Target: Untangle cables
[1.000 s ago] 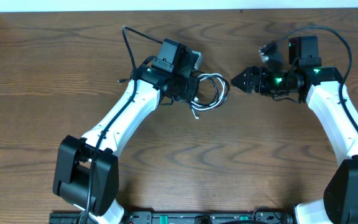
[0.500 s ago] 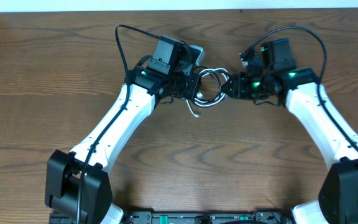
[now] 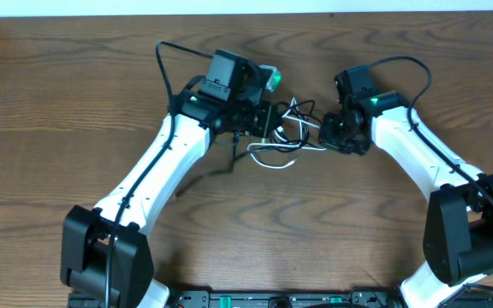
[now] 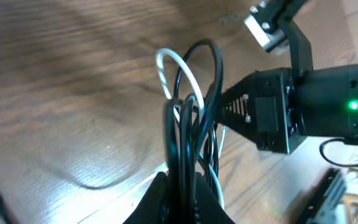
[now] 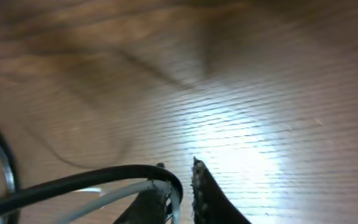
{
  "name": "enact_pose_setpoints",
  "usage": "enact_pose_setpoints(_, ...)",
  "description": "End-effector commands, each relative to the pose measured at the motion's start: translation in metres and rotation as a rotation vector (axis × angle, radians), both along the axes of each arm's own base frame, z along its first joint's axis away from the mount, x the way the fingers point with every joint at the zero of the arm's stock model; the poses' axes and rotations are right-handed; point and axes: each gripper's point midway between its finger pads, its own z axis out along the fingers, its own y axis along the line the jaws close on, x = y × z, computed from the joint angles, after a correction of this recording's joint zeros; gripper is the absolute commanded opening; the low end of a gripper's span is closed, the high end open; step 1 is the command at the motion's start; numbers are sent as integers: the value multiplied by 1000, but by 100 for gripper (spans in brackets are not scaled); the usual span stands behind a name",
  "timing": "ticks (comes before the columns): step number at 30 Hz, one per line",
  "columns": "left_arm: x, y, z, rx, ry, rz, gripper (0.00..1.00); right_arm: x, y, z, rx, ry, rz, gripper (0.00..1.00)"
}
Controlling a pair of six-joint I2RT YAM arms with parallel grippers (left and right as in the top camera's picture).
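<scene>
Both arms meet over the bench (image 3: 75,85). The left pincer (image 4: 185,194) is clamped on the cables (image 3: 285,130), with the black cable (image 4: 218,74) and white cable (image 4: 180,64) looped in one bundle. The right pincer (image 3: 323,130) noses in opposite (tips almost together), nipping strands at the loop's far edge.

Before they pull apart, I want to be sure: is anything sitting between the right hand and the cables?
Nothing visible. The right hand meets the cables directly; the left hand grips them opposite.
</scene>
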Motion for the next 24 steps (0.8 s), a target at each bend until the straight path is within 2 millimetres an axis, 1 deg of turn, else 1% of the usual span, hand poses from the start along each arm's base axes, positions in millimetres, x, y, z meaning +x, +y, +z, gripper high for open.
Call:
enact_pose_setpoints(1, 14, 33, 49, -78, -65, 111, 7, 6, -59, -14, -159, 18, -68, 8)
enact_pose_setpoints(3, 14, 37, 51, -97, -51, 112, 7, 4, -71, -15, -169, 34, -77, 8)
enact_pose_setpoints(8, 7, 35, 56, -156, -17, 76, 7, 0, -103, -16, -177, 72, -149, 5)
enact_pose_setpoints(10, 6, 35, 55, -157, -14, 71, 7, 1, -102, -15, -128, 68, -109, 2)
enact_pose_setpoints(11, 5, 34, 55, -154, -18, 65, 8, 3, -96, -13, -80, 57, -58, 1)
enact_pose_setpoints(14, 4, 34, 52, -147, -22, 54, 7, 3, -65, -4, 88, 5, 142, 1)
enact_pose_setpoints(17, 4, 36, 48, -136, -17, 61, 7, 1, -37, 13, 234, -62, 301, 1)
enact_pose_setpoints(20, 3, 36, 43, -132, -4, 62, 8, -2, -14, 40, 362, -157, 420, 1)
enact_pose_setpoints(22, 3, 36, 38, -128, 6, 63, 9, -4, -3, 63, 428, -229, 476, 1)
enact_pose_setpoints(23, 3, 36, 36, -126, 12, 64, 15, -5, 2, 77, 460, -272, 504, 1)
enact_pose_setpoints(24, 3, 37, 33, -119, 17, 68, 23, -7, 8, 92, 493, -317, 532, 1)
